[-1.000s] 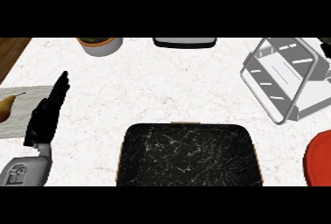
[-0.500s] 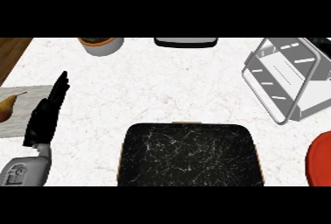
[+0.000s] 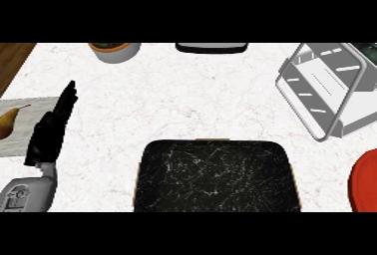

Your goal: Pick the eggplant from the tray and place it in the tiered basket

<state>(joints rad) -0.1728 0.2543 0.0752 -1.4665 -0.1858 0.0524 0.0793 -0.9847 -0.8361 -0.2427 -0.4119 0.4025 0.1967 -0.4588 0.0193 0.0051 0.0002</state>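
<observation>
The scene is carried by a pale marbled worktop [image 3: 184, 99], with a strip of brown wood seen past its far left corner. Nearest the lower edge, at the middle, a dark marbled tray [image 3: 216, 177] is set, and its whole visible surface is bare: no eggplant is to be seen on it, and its place cannot be told. At the far right a tiered basket [image 3: 327, 89] of pale wire and panels is stood, tilted in the view; a dark thing is partly seen at the top right corner of the view, but whether it is inside the basket cannot be made out. A red plate [image 3: 366, 182] is cut off by the right edge, well apart from the tray. At the left edge a pale board [image 3: 22, 127] is laid, with a pear [image 3: 7, 122] on it. The left hand [image 3: 53, 127] is shown just beside the board, fingers straight and held together, pointing away from the robot, with nothing held; it is judged to be at rest. The right hand is not shown at all. At the far edge a grey plant pot and a dark flat object [image 3: 211, 48] are partly visible. An eggplant would be expected to be fairly light, smooth-skinned and somewhat slippery, firm but easily bruised; it is judged best taken round its thicker middle, fingers curled across the short axis, rather than by the stalk.
</observation>
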